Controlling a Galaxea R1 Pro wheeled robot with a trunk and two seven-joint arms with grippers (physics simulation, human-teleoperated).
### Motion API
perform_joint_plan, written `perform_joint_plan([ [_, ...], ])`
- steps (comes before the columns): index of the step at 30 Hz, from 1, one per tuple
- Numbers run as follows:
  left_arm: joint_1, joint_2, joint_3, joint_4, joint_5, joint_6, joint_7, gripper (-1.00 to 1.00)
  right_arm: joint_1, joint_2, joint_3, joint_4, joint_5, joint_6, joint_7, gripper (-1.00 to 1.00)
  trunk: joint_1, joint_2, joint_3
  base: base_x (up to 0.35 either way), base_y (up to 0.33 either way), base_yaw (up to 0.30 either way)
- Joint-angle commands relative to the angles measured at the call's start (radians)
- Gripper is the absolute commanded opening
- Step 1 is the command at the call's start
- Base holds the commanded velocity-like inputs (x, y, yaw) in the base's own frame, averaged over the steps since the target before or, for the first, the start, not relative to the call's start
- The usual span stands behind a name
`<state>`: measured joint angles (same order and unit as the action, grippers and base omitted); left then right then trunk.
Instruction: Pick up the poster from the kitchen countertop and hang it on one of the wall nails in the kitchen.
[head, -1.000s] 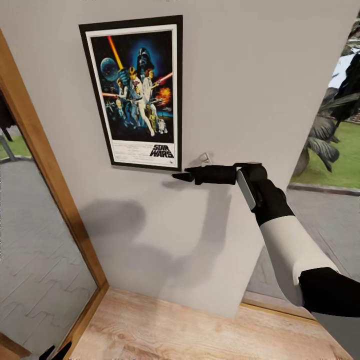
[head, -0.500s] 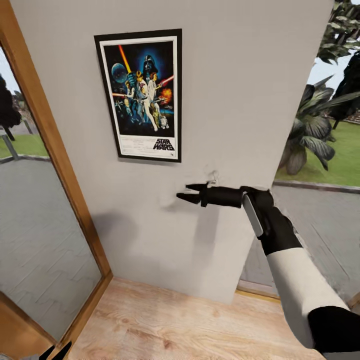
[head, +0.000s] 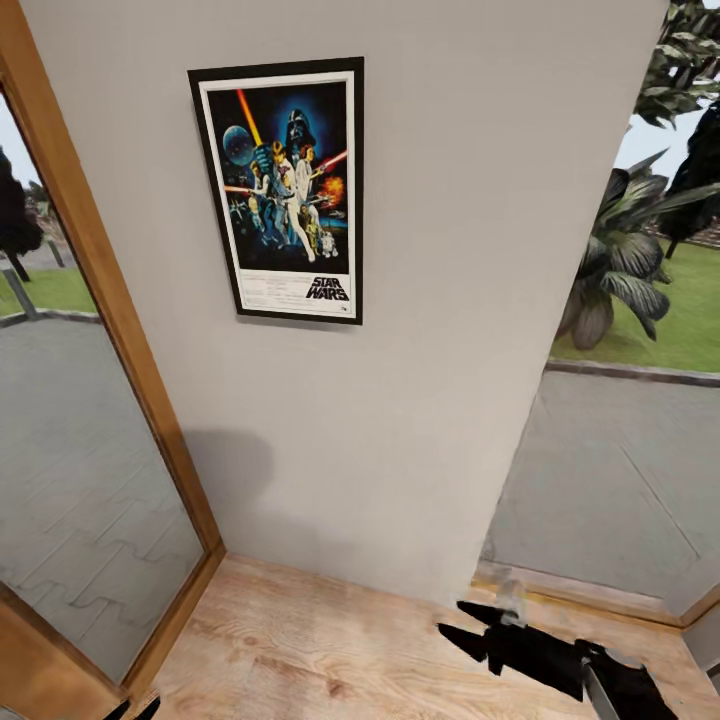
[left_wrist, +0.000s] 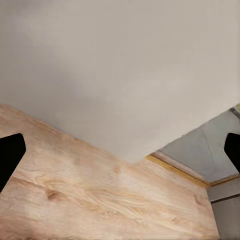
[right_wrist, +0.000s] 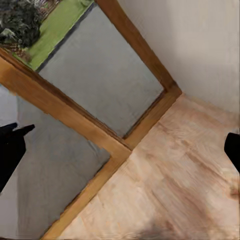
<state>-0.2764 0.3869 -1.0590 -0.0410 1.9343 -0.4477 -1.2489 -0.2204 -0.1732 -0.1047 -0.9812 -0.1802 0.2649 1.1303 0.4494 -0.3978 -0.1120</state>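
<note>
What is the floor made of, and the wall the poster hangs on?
The floor looks like light wooden boards: you can see brown grain lines and a soft sheen. The wall seems to be plain painted plaster, smooth, matte and pale grey. The poster looks like printed paper in a thin black frame, though the frame's material is hard to tell.

The poster (head: 285, 190) carries a "STAR WARS" logo near its bottom; the smaller print is illegible.

The black-framed poster (head: 283, 190) hangs upright, apparently flat against the wall.
</note>
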Motion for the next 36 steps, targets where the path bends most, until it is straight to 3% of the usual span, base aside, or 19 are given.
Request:
perform_joint_plan([
  [1, 0.095, -0.006, -0.005, 0.015, 0.008, -0.004, 0.005, 1.0, 0.032, -0.088, -0.092, 0.503, 0.025, -0.268, 0.002, 1.0, 0.001, -0.002, -0.002, 0.0, 0.0, 0.0],
  [2, 0.113, -0.006, -0.005, 0.016, 0.008, -0.004, 0.025, 1.0, 0.034, -0.1, -0.096, 0.588, 0.034, -0.308, -0.003, 1.0, 0.001, -0.002, -0.002, 0.0, 0.0, 0.0],
  [3, 0.13, -0.008, -0.007, 0.017, 0.007, -0.004, 0.108, 1.0, 0.035, -0.114, -0.098, 0.679, 0.045, -0.345, -0.019, 1.0, 0.001, -0.002, -0.002, 0.0, 0.0, 0.0],
  [4, 0.154, -0.059, -0.01, 0.016, 0.004, -0.005, 0.378, 1.0, 0.046, -0.141, -0.1, 0.873, 0.066, -0.445, -0.168, 1.0, 0.001, -0.002, -0.002, 0.0, 0.0, 0.0],
  [5, 0.157, -0.084, -0.011, 0.016, -0.009, -0.006, 0.461, 1.0, 0.055, -0.144, -0.1, 0.92, 0.07, -0.463, -0.273, 1.0, 0.001, -0.002, -0.002, 0.0, 0.0, 0.0],
  [9, 0.16, -0.11, -0.014, 0.014, -0.072, -0.006, 0.6, 1.0, 0.063, -0.141, -0.099, 0.98, 0.073, -0.475, -0.489, 1.0, 0.001, -0.002, -0.002, 0.0, 0.0, 0.0],
  [10, 0.16, -0.122, -0.014, 0.013, -0.1, -0.006, 0.66, 1.0, 0.064, -0.138, -0.099, 0.996, 0.073, -0.476, -0.578, 1.0, 0.001, -0.002, -0.002, 0.0, 0.0, 0.0],
  [13, 0.16, -0.144, -0.017, 0.012, -0.143, -0.006, 0.757, 1.0, 0.066, -0.124, -0.099, 1.011, 0.074, -0.477, -0.71, 1.0, 0.001, -0.002, -0.002, 0.0, 0.0, 0.0],
  [14, 0.16, -0.172, -0.022, 0.009, -0.219, -0.007, 0.913, 1.0, 0.067, -0.086, -0.1, 1.022, 0.073, -0.474, -0.913, 1.0, 0.001, -0.002, -0.002, 0.0, 0.0, 0.0],
  [15, 0.16, -0.181, -0.023, 0.008, -0.243, -0.008, 0.964, 1.0, 0.067, -0.07, -0.1, 1.024, 0.072, -0.472, -0.977, 1.0, 0.001, -0.002, -0.002, 0.0, 0.0, 0.0],
  [18, 0.16, -0.2, -0.023, 0.008, -0.275, -0.008, 1.036, 1.0, 0.067, -0.04, -0.101, 1.027, 0.072, -0.47, -1.061, 1.0, 0.001, -0.002, -0.002, 0.0, 0.0, 0.0],
  [22, 0.16, -0.212, -0.02, 0.007, -0.298, -0.009, 1.076, 1.0, 0.067, -0.019, -0.101, 1.027, 0.07, -0.47, -1.107, 1.0, 0.001, -0.002, -0.002, 0.0, 0.0, 0.0],
  [36, 0.16, -0.216, -0.018, 0.007, -0.307, -0.012, 1.091, 1.0, 0.067, -0.011, -0.102, 1.022, 0.064, -0.474, -1.121, 1.0, 0.001, -0.002, -0.002, 0.0, 0.0, 0.0],
])
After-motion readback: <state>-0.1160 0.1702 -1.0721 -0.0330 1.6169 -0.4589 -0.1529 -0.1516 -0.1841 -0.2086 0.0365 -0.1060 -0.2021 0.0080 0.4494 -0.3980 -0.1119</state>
